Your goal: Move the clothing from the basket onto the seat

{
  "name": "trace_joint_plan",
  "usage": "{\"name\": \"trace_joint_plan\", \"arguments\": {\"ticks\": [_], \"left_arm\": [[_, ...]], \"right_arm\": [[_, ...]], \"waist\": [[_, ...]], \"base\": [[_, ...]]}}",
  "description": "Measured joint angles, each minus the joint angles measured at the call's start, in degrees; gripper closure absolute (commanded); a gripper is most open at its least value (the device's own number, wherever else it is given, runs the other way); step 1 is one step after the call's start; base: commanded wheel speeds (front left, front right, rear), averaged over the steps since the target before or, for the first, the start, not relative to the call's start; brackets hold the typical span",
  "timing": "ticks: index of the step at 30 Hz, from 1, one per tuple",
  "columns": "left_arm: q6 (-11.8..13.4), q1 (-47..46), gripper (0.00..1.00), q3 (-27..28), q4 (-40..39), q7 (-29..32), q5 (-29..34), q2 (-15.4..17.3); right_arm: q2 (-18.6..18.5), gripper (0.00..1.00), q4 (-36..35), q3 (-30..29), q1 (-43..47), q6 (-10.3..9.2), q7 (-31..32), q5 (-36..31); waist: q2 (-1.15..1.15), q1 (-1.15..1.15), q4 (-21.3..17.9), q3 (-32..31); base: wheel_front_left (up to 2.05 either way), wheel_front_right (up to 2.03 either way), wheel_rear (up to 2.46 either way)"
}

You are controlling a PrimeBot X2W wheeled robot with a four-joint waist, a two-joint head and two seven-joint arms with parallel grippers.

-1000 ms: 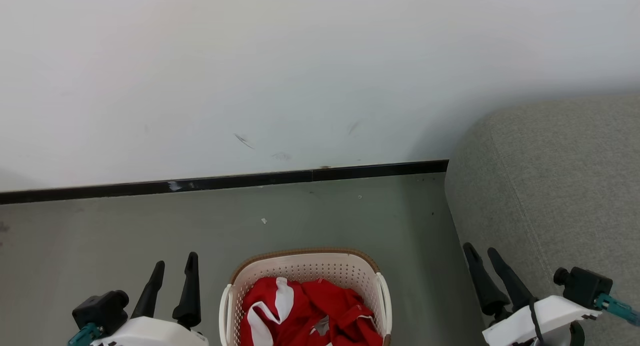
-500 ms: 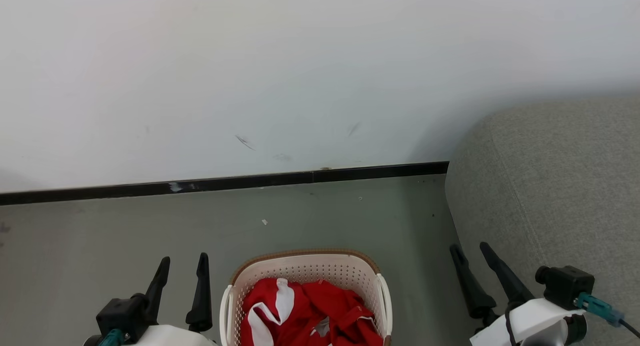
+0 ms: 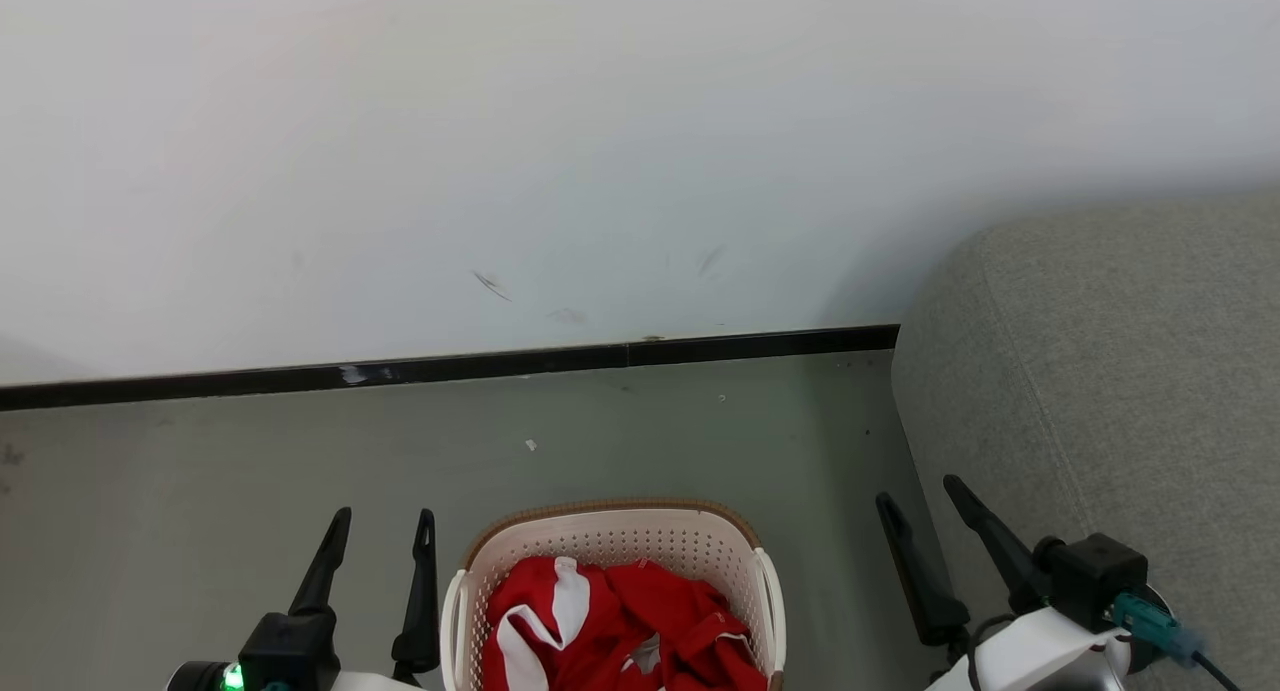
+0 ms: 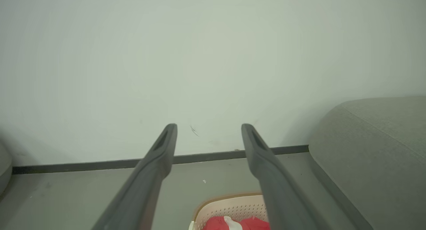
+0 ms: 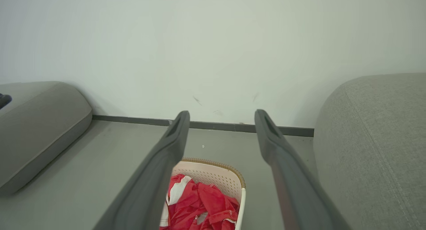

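Note:
A cream perforated basket (image 3: 612, 539) with a brown rim stands on the floor at the bottom centre, holding crumpled red clothing (image 3: 640, 621) with white panels. Both wrist views catch the basket (image 5: 218, 173) (image 4: 229, 206) and the clothing (image 5: 199, 206) (image 4: 233, 223) low down. My left gripper (image 3: 385, 521) is open just left of the basket, empty. My right gripper (image 3: 918, 493) is open between the basket and the grey seat (image 3: 1120, 391), empty. The left wrist view has the left gripper (image 4: 209, 126) open, and the right wrist view has the right gripper (image 5: 221, 113) open, pointing toward the wall.
A white wall with a black baseboard (image 3: 450, 363) runs behind the basket. Grey-green floor (image 3: 250, 471) lies between wall and basket. Another grey cushion (image 5: 36, 123) sits at the far left in the right wrist view.
Both grippers have shifted inward toward the basket, the left one rightward and the right one leftward. Basket and clothing have stayed put.

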Motion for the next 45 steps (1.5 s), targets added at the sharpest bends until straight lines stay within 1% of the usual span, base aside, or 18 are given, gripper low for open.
{"name": "trace_joint_plan", "arguments": {"ticks": [7, 10, 13, 21, 45], "left_arm": [[1.5, 0.2, 0.00, -0.3, -0.4, -1.6, 4.1, 0.0], [1.9, 0.6, 0.00, -0.2, -0.4, -2.1, 5.6, 0.0], [1.9, 0.8, 0.00, 0.1, -0.2, -2.2, 5.5, 0.0], [2.2, 0.8, 0.00, 1.3, 0.4, -2.2, 3.7, 0.0], [2.2, 0.8, 0.00, 2.3, 1.2, -2.2, 3.3, -0.2]], "right_arm": [[0.4, 0.00, -1.3, -0.3, 0.8, 0.00, -0.8, -6.7], [0.7, 0.00, -1.9, -0.5, 0.8, 0.01, -1.4, -8.3], [0.8, 0.00, -2.5, -0.9, 0.8, 0.01, -1.4, -8.3], [0.8, 0.00, -2.8, -2.9, 0.8, 0.00, -1.4, -5.6], [0.9, 0.00, -2.9, -2.4, 0.9, 0.00, -1.4, -3.8]], "waist": [[0.00, 0.00, 0.0, 0.1], [0.00, 0.00, 0.0, 0.1], [0.00, -0.01, 0.0, 0.2], [0.00, -0.01, -0.1, 0.3], [0.00, -0.01, 0.0, 0.9]], "base": [[0.00, 0.00, 0.00], [0.00, 0.00, 0.00], [0.00, 0.00, 0.00], [0.00, 0.00, 0.00], [0.00, 0.00, 0.00]]}}
